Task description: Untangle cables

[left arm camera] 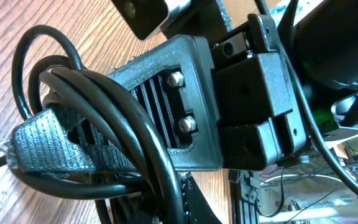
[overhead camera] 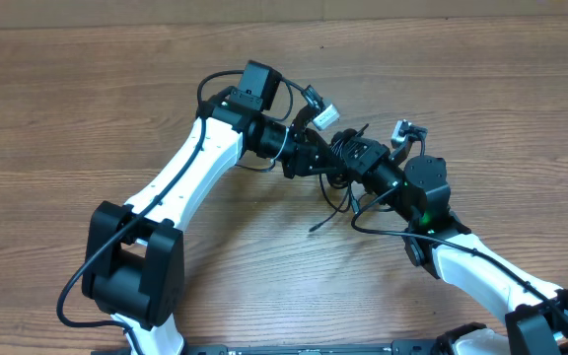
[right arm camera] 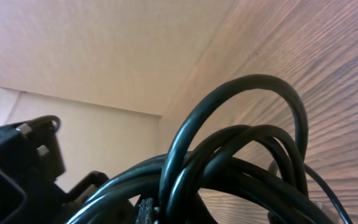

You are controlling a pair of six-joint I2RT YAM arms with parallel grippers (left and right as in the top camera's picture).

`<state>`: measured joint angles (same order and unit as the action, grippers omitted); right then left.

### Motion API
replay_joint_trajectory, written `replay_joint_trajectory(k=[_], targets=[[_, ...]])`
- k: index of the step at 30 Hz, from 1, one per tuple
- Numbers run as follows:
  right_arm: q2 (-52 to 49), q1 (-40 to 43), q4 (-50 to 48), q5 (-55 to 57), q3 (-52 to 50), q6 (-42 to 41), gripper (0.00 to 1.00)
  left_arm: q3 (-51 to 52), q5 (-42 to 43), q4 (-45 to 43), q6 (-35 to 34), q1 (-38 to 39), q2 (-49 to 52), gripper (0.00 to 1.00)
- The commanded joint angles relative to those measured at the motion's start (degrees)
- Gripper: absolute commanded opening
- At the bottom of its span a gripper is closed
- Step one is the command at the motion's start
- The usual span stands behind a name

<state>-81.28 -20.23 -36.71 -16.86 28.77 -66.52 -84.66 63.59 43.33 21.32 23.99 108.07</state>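
Evidently meaning to tease the knot apart between them, the left pincer (left arm camera: pixel 33 155) was clamped on the cables (left arm camera: pixel 123 118), bunched over mid-bench (overhead camera: pixel 87 99), while the right pincer (overhead camera: pixel 356 158) faced the same bunch, its jaws hidden, so its state I could not tell.

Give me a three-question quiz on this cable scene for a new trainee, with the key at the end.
1. True or false: the cables lie spread out flat, far from both arms.
2. In the overhead view, where do the left arm and the right arm meet? A) near the middle of the table B) at its left edge C) beyond its far edge
3. Fill in: the table top is ___-grained.
Key: 1 false; 2 A; 3 wood.
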Motion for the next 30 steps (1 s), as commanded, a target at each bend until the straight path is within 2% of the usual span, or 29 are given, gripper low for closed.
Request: replay_joint_trajectory(k=[1,6,10,15,19,24,27,30], targets=[[-1.3,-0.3,1.2,-3.6,0.5,4.3,0.04,-0.8,0.9,-0.9,-3.0,-0.4,-0.7,0.04],[-0.4,-0.2,1.8,-9.1,0.5,6.4,0.04,-0.8,-12.8,-4.6,-17.4,-6.1,-0.7,0.04],[0.6,1.5,-0.6,-19.2,0.5,6.8,0.04,-0.8,-22.2,-6.4,-24.9,-9.1,-0.7,0.04],[0.6,6.5,-13.9,-36.4,0.5,3.2,0.04,-0.8,-24.3,-6.4,-25.2,-9.2,-0.7,0.04],[0.6,9.8,-22.6,-39.6,0.5,-2.8,0.04,-0.8,-26.1,-6.3,-25.2,-7.3,-0.5,0.04],[0.6,13.0,-21.0,-38.3,0.5,-2.4,0.04,-0.8,-33.2,-5.8,-25.4,-4.4,-0.5,0.04],[0.6,14.8,-19.6,-36.9,0.5,-2.8,0.04,-0.8,-41.8,-5.4,-28.8,-3.7,-0.5,0.04],[0.6,17.6,-19.9,-35.6,0.5,-8.2,0.04,-0.8,-50.4,-4.5,-33.2,-3.7,-0.5,0.04]])
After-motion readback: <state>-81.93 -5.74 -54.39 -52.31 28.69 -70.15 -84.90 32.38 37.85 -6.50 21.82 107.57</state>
